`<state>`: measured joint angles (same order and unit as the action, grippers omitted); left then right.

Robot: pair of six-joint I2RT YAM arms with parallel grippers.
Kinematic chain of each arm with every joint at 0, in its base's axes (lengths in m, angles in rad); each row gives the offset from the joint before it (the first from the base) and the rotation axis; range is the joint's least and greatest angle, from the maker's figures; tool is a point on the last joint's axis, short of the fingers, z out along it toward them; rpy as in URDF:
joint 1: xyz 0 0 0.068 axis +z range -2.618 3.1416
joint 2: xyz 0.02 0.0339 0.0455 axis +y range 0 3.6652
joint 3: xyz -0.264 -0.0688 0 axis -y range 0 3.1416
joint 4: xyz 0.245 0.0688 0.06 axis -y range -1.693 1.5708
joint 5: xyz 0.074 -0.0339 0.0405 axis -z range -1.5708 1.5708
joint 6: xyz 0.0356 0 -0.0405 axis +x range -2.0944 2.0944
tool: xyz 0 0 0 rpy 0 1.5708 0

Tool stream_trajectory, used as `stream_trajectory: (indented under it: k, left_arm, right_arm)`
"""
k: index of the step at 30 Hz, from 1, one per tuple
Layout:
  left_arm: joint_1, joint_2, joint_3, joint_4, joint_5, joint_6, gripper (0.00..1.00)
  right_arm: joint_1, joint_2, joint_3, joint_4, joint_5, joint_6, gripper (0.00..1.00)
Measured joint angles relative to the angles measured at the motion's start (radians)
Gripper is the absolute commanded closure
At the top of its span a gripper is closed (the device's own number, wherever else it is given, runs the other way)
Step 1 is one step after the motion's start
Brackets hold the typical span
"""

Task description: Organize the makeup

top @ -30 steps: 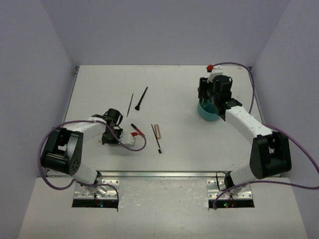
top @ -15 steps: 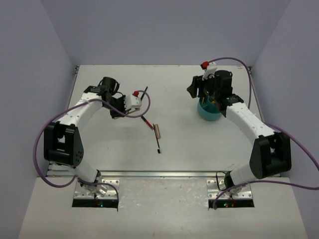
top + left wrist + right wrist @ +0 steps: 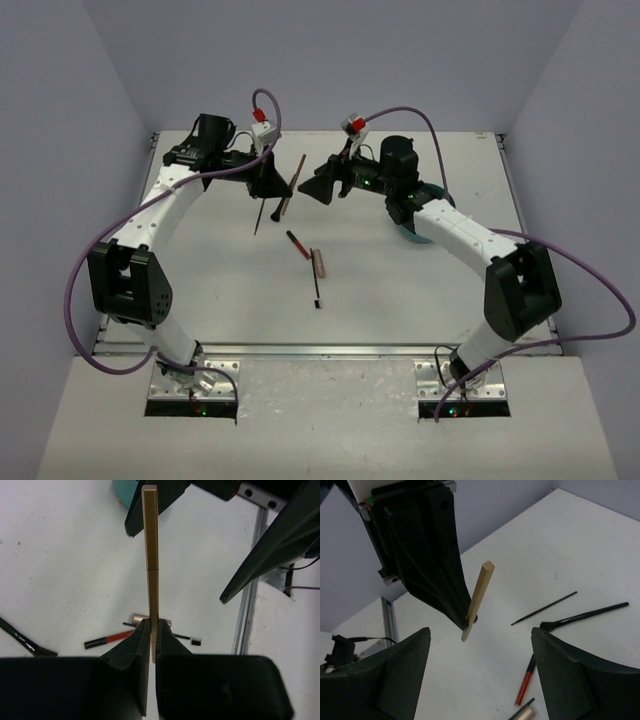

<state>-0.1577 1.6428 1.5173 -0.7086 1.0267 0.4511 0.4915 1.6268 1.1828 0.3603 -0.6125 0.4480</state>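
Slim gold-brown stick [image 3: 150, 545]: up in the air, centre of the left wrist frame, standing near vertical, w/ the left gripper [image 3: 153, 632] clamped on its bottom end. It looks light & rigid w/ smooth hard faces, so prob. slippery and apt to pivot in a one-point pinch. A seam shows mid-length, maybe a cap. I'd judge the safe hold is on the free upper half, across the flat sides, firm but not hard. Right gripper [image 3: 318, 185] faces it at centre-top of the overhead frame, fingers spread wide, touching nothing. Looks set for a hand-over.

Views: the left wrist gives the pinch itself, fingertips tight on the stick, plus the seam. The right wrist gives what that one can't: its own fingers far apart at either side, the stick tilted and seen in the gap betw. them, touched by neither. Only the overhead shows the whole layout. The teal round container [image 3: 415, 238] sits right of centre, half hidden behind the right arm, inside not visible. On the white table [image 3: 200, 290], mid-frame: red-black pencil [image 3: 298, 245], beige tube [image 3: 319, 263] just beside it, short black brush [image 3: 316, 290] below, thin black brush [image 3: 262, 215] left of the stick.
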Motion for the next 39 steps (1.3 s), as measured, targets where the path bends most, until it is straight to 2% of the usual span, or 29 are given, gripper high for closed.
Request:
stream_trajectory:
  k: [4,7,9,10,11,13,16,17,18,19,20,27,33,39]
  left_arm:
    - [-0.001,0.000,0.000,0.037,0.040,-0.067,1.00]
    - [-0.004,0.000,-0.005,0.048,0.051,-0.087,1.00]
    - [-0.005,-0.001,-0.014,0.055,0.053,-0.092,1.00]
    - [-0.005,-0.001,-0.019,0.058,0.050,-0.093,1.00]
    - [-0.005,-0.001,-0.023,0.062,0.040,-0.093,1.00]
    - [-0.002,-0.001,-0.029,0.069,0.029,-0.093,0.98]
    - [-0.003,-0.005,-0.031,0.081,0.009,-0.094,0.86]
    - [-0.006,-0.006,-0.031,0.086,-0.001,-0.093,0.71]
    - [-0.008,-0.006,-0.031,0.088,-0.010,-0.092,0.40]
    - [-0.012,-0.006,-0.031,0.086,-0.016,-0.093,0.13]
    - [-0.015,-0.006,-0.032,0.081,-0.021,-0.093,0.02]
    - [-0.026,-0.006,-0.034,0.068,-0.091,-0.134,0.00]
    - [-0.026,0.000,-0.034,0.075,-0.270,-0.194,0.00]
    - [-0.021,0.049,-0.040,0.078,-0.402,-0.221,0.00]
  right_arm:
    - [0.019,0.060,0.029,0.086,0.021,0.103,0.28]
    - [0.023,0.100,0.050,0.136,0.035,0.166,0.61]
    - [0.026,0.120,0.055,0.156,0.039,0.197,0.88]
    - [0.028,0.128,0.056,0.166,0.040,0.215,0.97]
    - [0.030,0.132,0.056,0.173,0.040,0.235,0.99]
    - [0.039,0.134,0.057,0.182,0.055,0.254,1.00]
    - [0.043,0.134,0.057,0.183,0.090,0.260,1.00]
    - [0.044,0.134,0.057,0.182,0.102,0.258,1.00]
    - [0.045,0.134,0.057,0.181,0.116,0.254,1.00]
    - [0.045,0.134,0.057,0.180,0.132,0.248,1.00]
    - [0.045,0.134,0.056,0.178,0.155,0.236,1.00]
    - [-0.015,0.039,-0.024,0.138,0.310,0.123,1.00]
    - [-0.174,-0.078,-0.046,0.018,0.524,-0.067,1.00]
    - [-0.263,-0.078,-0.074,-0.027,0.753,-0.252,1.00]
